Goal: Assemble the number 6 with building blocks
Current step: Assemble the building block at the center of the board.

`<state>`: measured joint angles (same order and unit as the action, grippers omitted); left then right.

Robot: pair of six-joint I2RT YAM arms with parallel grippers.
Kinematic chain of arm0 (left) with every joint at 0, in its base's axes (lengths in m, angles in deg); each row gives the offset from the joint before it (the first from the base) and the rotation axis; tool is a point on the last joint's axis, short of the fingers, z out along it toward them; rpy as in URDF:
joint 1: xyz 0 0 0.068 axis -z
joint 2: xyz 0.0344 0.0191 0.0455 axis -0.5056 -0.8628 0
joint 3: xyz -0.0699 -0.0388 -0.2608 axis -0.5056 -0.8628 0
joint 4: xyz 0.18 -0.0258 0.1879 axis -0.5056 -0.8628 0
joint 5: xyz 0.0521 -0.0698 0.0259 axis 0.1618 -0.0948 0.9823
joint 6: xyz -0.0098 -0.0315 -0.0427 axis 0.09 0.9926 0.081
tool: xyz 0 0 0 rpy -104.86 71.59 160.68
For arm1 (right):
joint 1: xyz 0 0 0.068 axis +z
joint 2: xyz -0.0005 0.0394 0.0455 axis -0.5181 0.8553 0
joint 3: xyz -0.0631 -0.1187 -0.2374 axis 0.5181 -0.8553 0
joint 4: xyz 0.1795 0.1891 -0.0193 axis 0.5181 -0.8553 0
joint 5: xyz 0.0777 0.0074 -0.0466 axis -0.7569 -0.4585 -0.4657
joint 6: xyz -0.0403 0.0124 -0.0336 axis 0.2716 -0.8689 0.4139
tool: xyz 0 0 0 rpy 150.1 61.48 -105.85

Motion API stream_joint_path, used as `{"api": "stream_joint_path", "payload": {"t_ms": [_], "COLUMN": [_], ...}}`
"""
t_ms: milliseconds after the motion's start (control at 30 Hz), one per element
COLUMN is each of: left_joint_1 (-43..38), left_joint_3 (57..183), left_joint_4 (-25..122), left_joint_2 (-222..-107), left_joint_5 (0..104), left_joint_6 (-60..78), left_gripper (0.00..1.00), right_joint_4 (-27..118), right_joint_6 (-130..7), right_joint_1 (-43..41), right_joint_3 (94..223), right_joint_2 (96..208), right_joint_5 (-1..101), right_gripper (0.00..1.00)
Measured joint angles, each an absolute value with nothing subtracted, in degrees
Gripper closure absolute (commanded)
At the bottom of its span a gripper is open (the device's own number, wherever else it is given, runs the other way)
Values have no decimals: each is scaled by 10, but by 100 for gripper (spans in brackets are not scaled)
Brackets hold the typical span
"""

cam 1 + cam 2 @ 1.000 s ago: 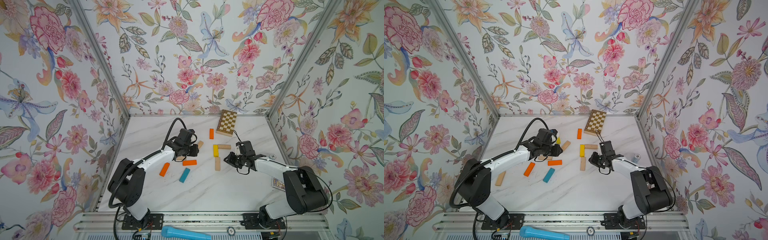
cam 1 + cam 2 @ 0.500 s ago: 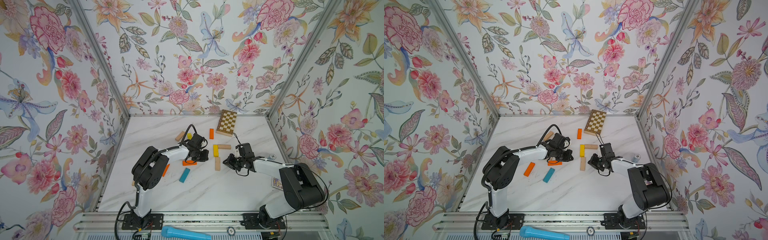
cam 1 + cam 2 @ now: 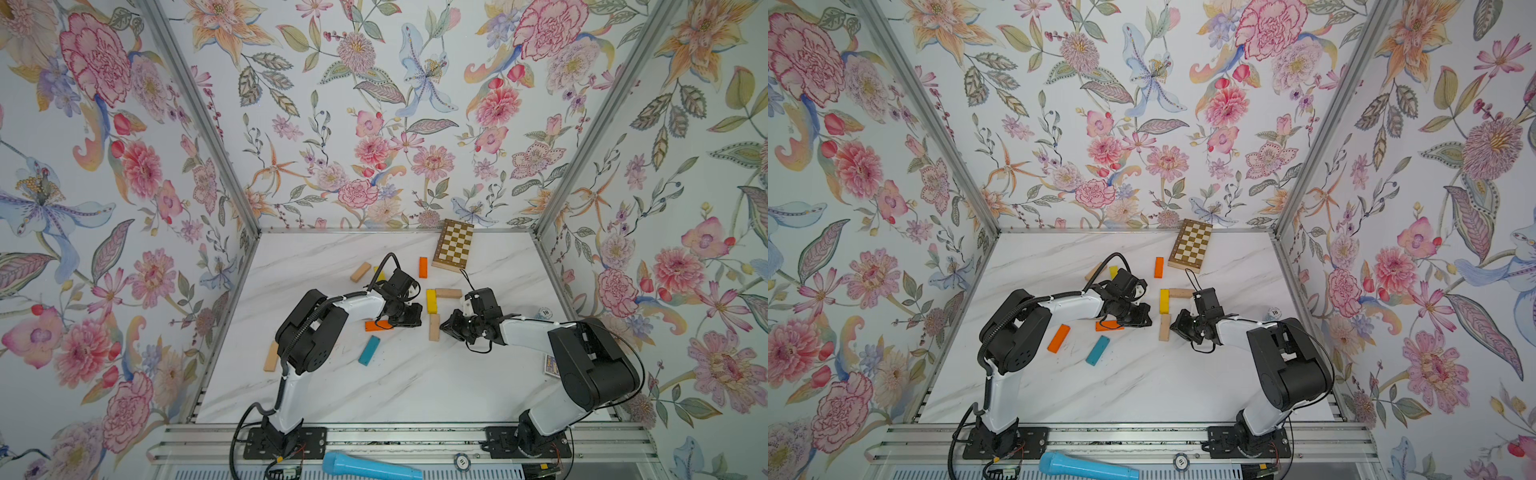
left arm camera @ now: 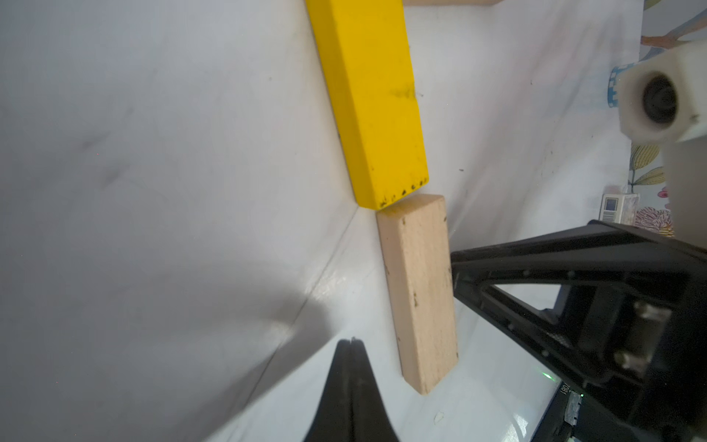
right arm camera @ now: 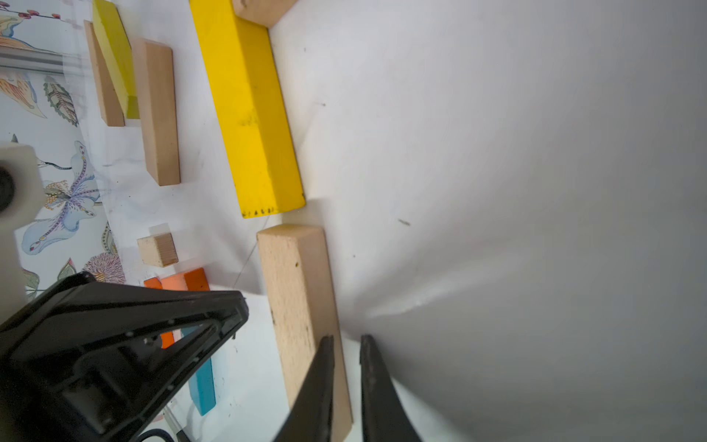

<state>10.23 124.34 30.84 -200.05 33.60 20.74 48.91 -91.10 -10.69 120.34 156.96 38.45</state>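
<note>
Both sets of fingers hang low over the white marble desk point(image 3: 374, 395), on either side of one beige block point(image 3: 434, 327). In the left wrist view the left fingers point(image 4: 346, 382) are pressed together with nothing between them, just beside the block's long side. The right fingers point(image 5: 377, 386) stand slightly apart with a narrow empty gap, one tip at the opposite long edge of the same block. In both top views the left arm reaches in from its base at the near edge, elbow folded high and wrist bent down. The right arm stretches its forearm low across the desk towards the middle. Between the arms lies the started number 6, three blocks so far. A yellow block point(image 3: 432, 301) forms the stem, a beige bar point(image 3: 449, 293) runs to the right from its far end, and the beige block continues the stem towards the robot, end to end and slightly out of line. Loose blocks lie around: an orange block point(image 3: 423, 267) near the chequered board point(image 3: 454, 246), another orange block point(image 3: 376, 325) partly under the left wrist, and a teal block point(image 3: 369, 350) nearer the robot.
</note>
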Motion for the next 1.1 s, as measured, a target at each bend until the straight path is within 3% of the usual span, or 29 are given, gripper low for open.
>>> {"api": "stream_joint_path", "payload": {"t_ms": [1100], "left_joint_1": [120], "left_joint_3": [1275], "left_joint_4": [279], "left_joint_2": [-2028], "left_joint_5": [311], "left_joint_6": [183], "left_gripper": [100], "right_joint_4": [483], "right_joint_6": [-895], "right_joint_1": [-104], "right_joint_3": [1232], "right_joint_2": [1594], "right_joint_5": [385], "right_gripper": [83]}}
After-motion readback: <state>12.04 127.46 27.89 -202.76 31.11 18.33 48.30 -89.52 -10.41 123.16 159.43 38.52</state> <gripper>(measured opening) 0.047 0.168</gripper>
